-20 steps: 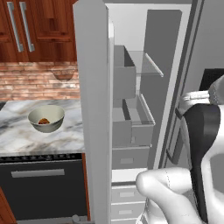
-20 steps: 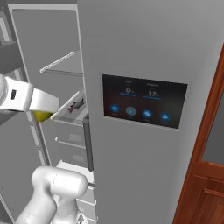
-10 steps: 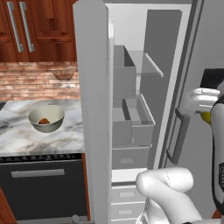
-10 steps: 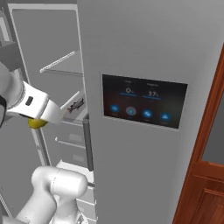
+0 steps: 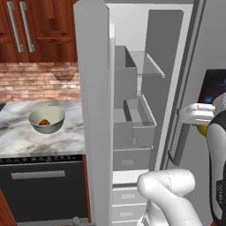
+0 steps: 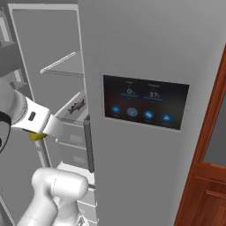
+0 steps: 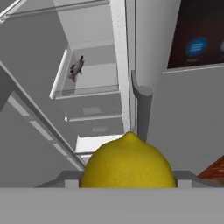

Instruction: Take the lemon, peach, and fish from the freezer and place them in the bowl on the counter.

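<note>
Hand view shows the lemon [image 7: 128, 161] clamped between the jaws, outside the open freezer [image 7: 94, 74], where the fish [image 7: 76, 68] lies in a drawer. Left base view has the peach [image 5: 44, 122] in the bowl [image 5: 46, 119] on the worktop [image 5: 26, 139].

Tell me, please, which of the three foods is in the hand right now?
The lemon: the yellow fruit sits in the hand. The fish lies on a freezer shelf, and the peach rests in the bowl.
</note>
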You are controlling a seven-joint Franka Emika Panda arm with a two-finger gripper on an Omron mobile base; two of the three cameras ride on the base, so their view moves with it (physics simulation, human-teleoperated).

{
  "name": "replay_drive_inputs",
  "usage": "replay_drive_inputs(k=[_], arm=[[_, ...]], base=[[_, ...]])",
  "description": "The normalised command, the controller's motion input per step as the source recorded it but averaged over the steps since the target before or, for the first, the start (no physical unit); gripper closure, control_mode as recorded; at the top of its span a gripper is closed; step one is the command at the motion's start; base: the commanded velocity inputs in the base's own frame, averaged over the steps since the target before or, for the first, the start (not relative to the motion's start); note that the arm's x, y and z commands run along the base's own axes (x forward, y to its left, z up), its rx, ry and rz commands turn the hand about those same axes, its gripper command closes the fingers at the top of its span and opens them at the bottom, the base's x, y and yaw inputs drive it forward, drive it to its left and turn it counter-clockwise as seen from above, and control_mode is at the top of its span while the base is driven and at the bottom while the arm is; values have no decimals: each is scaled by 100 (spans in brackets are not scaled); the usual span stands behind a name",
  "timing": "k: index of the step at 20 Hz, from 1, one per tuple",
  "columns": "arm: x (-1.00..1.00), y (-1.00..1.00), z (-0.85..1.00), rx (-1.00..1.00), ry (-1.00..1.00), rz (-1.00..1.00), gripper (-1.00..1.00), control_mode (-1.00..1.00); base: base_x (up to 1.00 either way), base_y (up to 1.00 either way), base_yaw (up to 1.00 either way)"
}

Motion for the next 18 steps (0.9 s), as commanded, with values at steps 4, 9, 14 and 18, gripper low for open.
replay_drive_inputs(k=[4,9,14,18], arm=[[0,0,0,0,0,0,100,-100],[-21,0,0,0,-1,0,100,100],[0,0,0,0,0,0,100,100],[0,0,0,0,0,0,100,100]], base=[[0,0,0],[-39,1,0],[-100,30,0],[-100,95,5]])
